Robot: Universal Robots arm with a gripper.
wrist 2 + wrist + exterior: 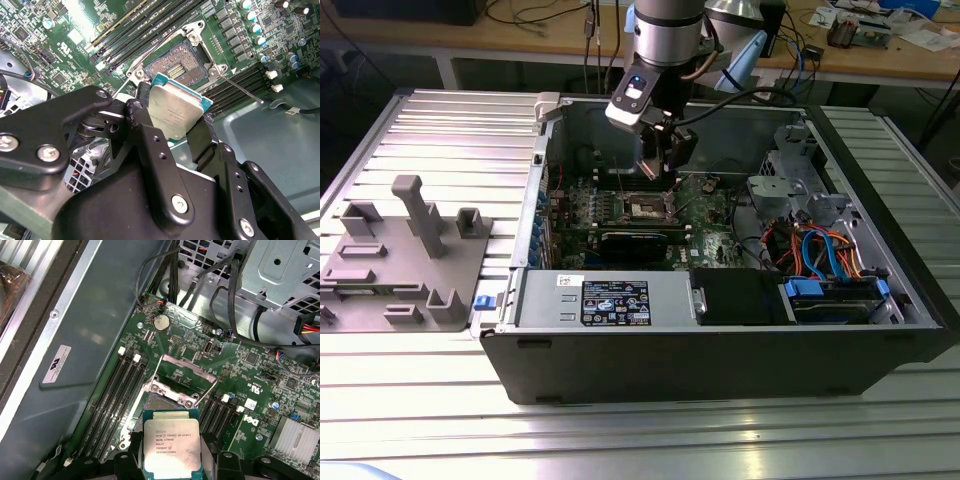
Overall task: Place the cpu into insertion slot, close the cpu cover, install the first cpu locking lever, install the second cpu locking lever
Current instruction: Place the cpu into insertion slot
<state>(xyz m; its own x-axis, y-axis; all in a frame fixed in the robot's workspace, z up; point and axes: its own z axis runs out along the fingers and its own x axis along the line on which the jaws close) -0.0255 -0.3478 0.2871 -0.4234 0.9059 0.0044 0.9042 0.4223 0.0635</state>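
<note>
In the exterior view the gripper hung inside the open computer case, just above the insertion slot on the green motherboard; the black graphics card lay near the slot, on the side nearer the camera; the case sat on a ribbed metal table, with a grey fixture tray at the exterior view's left.

In the second wrist view the two black fingers were clamped on opposite edges of the cpu, its silver-grey top facing the camera; the chip was held off the board, not seated; the insertion slot lay open beyond it, its dark pin field bare; a thin locking lever stood out from one corner of the slot, and the long memory slots ran alongside.

In the first wrist view the cpu sat gripped between the fingers, hiding part of the slot behind it; the cpu cover was swung up and open past the slot; a coin cell sat farther off on the board.
</note>
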